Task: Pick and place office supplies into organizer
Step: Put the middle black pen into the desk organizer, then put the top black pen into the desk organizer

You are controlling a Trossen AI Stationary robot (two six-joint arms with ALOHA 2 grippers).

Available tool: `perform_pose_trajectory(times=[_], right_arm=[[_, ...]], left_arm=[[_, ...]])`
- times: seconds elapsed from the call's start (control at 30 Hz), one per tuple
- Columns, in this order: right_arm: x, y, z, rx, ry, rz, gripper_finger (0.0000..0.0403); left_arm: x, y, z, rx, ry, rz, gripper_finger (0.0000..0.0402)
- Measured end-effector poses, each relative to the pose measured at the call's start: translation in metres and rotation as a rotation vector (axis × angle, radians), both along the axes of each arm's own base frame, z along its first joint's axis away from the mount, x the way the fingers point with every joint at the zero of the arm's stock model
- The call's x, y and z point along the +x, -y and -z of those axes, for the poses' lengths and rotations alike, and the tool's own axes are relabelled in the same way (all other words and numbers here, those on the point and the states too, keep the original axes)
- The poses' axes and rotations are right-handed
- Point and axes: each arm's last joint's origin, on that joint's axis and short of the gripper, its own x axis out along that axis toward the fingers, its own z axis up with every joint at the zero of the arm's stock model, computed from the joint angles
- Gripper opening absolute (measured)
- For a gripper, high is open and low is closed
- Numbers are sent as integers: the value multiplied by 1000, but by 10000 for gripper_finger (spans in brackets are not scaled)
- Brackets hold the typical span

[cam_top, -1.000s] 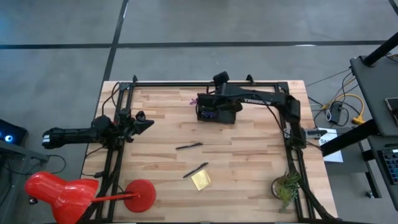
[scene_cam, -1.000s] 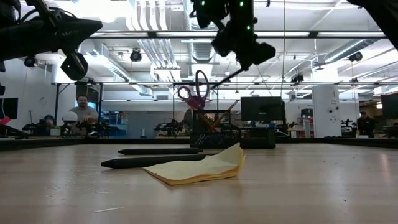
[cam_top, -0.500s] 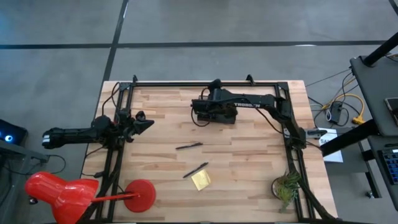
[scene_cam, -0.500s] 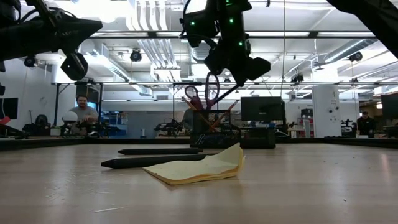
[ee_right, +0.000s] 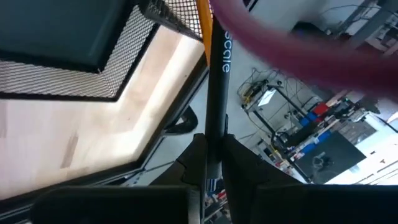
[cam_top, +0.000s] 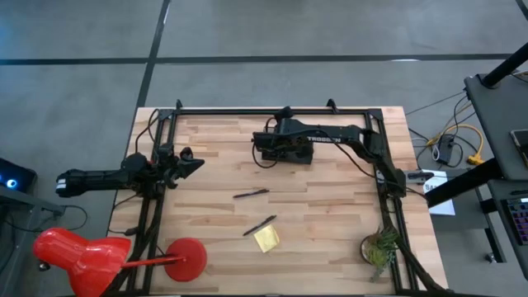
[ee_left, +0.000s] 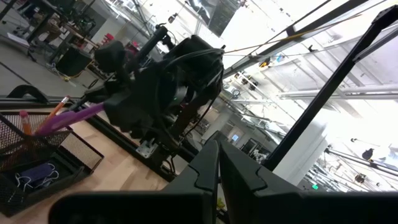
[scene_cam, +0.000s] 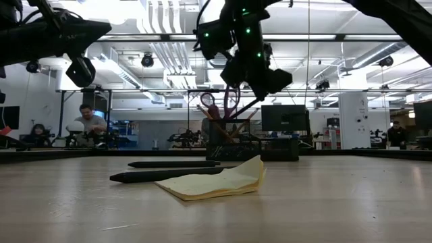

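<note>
Since a second ago the right gripper has dropped onto the organizer at table's 12 o'clock, fingers clamping a black pen; left gripper closed at 9 o'clock. Arm reads "TROSSEN".

A small green potted plant sits at the pale wooden plank table's corner. A red desk lamp with round base overlaps the opposite near edge. Seated people show far behind.

Two pens and a sticky-note pad are laid mid-surface, in front of the organizer at the far edge.
</note>
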Motion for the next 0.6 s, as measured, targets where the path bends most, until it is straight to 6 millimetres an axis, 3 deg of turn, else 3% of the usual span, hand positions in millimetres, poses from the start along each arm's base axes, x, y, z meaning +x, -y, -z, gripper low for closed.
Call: perform_pose_trajectory(times=[0.23,0.43,0.6], right_arm=[[10,1,12,-33,48,10,64],[12,0,3,-51,101,26,120],[14,-3,-20,-66,169,23,151]], left_arm=[[0,0,0,0,0,0,0],[0,0,0,0,0,0,0],[0,0,0,0,0,0,0]])
